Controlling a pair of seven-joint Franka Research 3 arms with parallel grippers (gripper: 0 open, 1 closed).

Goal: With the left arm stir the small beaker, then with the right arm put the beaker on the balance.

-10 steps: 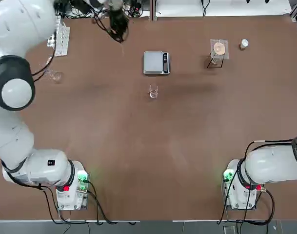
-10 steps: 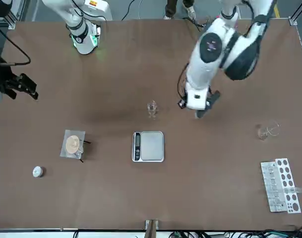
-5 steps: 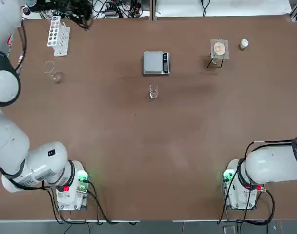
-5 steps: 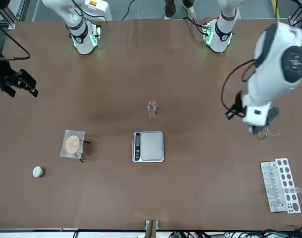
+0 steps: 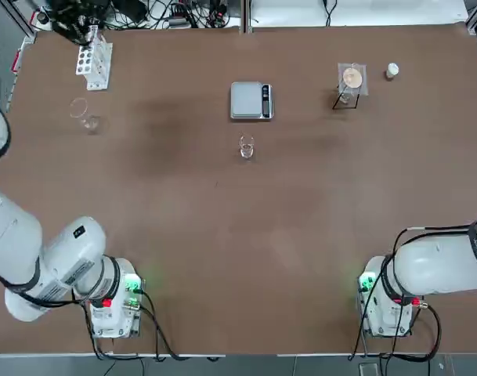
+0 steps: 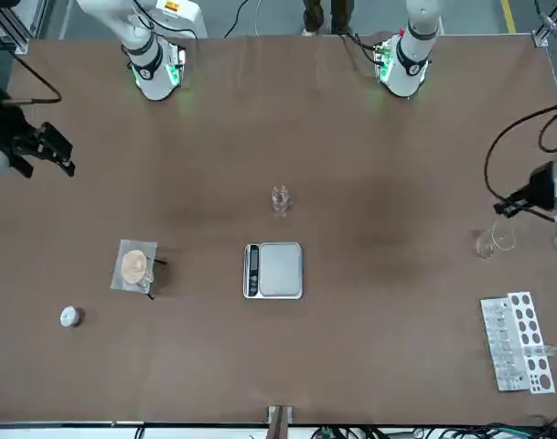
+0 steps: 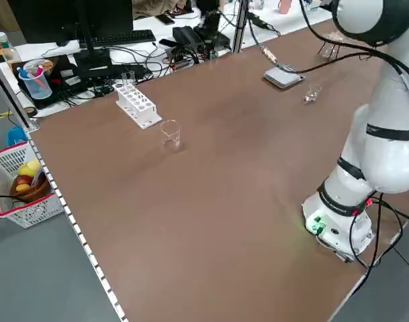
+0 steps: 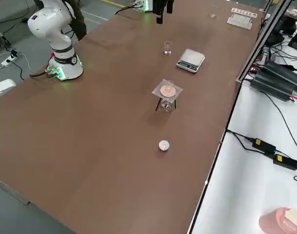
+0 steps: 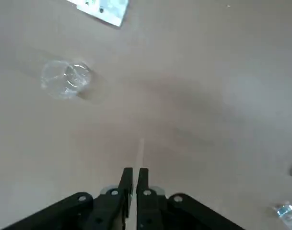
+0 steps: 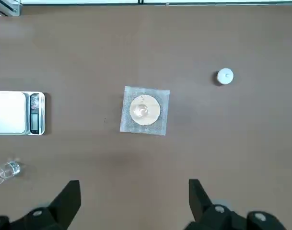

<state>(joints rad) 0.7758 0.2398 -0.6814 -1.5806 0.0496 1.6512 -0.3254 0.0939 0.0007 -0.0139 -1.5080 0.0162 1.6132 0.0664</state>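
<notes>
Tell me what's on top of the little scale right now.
Nothing sits on the balance; its plate is bare. The small beaker stands beside it. What's underneath is covered.

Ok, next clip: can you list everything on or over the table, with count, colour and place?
Balance: one, silver-grey, far middle
Small beaker: one, clear, just robot-side of the balance
Large beaker: one, clear, far left
Rack: one, white, beyond the large beaker
Mesh: one, grey, on a dark stand, far right
Disc: one, pale, on the mesh
Cap: one, white, right of the mesh
Rod: one, clear, in the left gripper
Left gripper: one, black, shut on the rod, raised at the left side
Right gripper: one, black, open, raised at the right side
Arms: two, white, one each side
</notes>
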